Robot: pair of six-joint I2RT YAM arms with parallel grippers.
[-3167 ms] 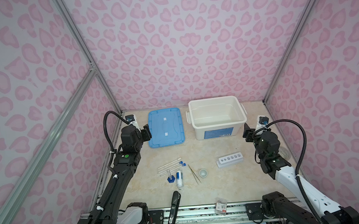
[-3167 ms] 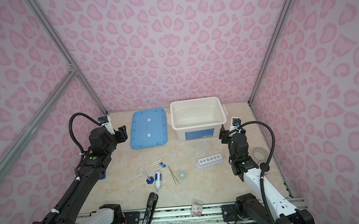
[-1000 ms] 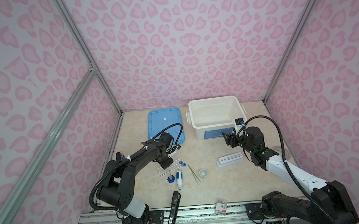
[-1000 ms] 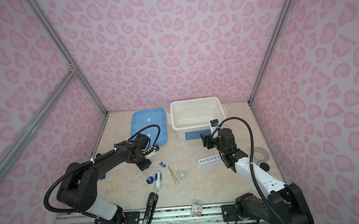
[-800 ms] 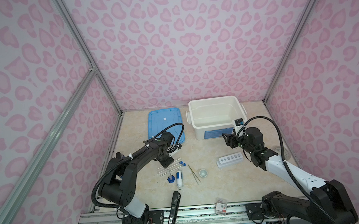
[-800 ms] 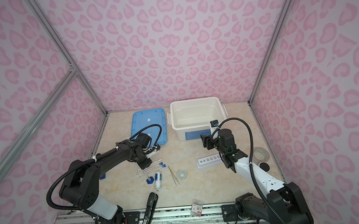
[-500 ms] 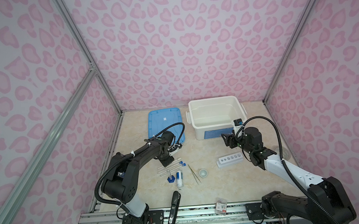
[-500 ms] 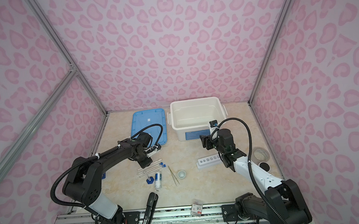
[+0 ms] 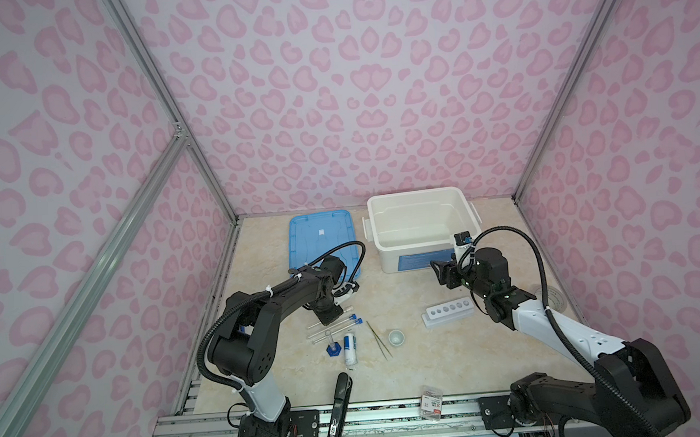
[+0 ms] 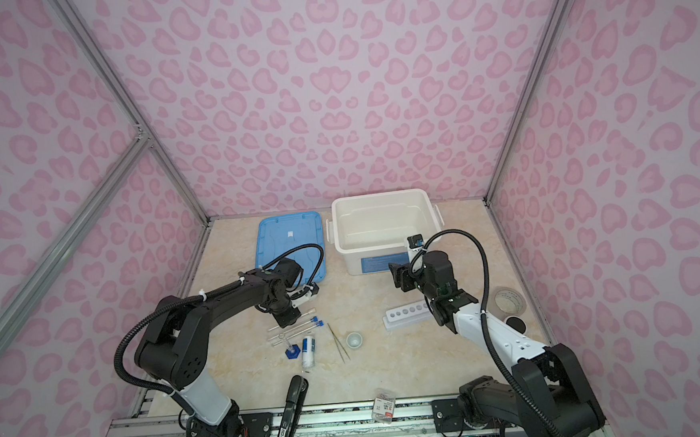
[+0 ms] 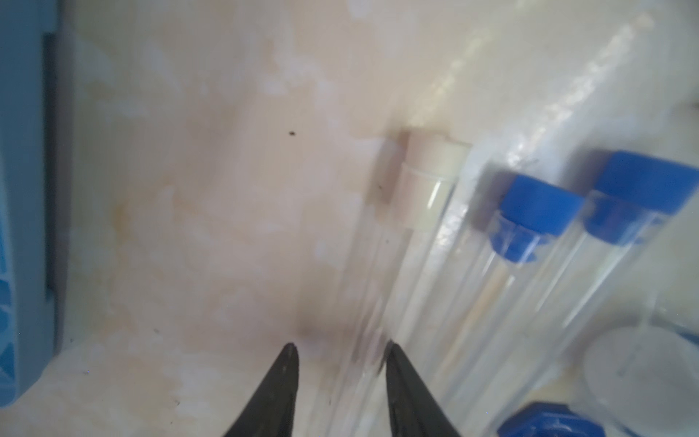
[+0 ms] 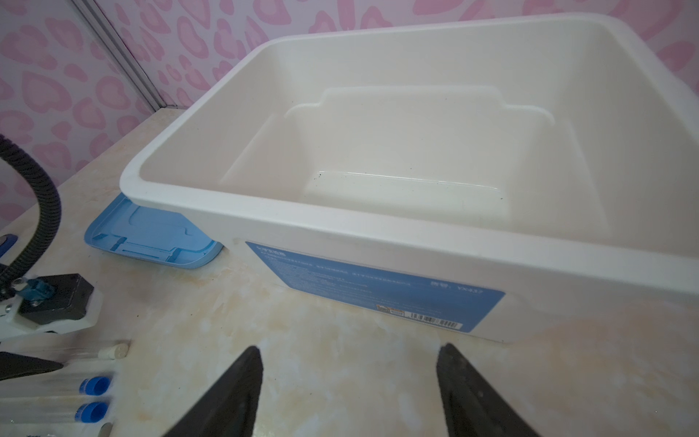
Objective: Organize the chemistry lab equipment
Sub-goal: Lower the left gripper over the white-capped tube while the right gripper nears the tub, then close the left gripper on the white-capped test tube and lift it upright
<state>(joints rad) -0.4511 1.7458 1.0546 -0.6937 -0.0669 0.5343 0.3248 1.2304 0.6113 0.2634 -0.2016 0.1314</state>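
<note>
Left wrist: left jaws narrow, astride white-capped tube (image 11: 412, 246); right jaws wide

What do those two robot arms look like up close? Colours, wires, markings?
The left arm and right arm are alike: black jointed segments, one white link, a black ribbed cable looping alongside. Each ends in slim, pointed black jaws, with a small wrist camera bearing blue connectors.
</note>
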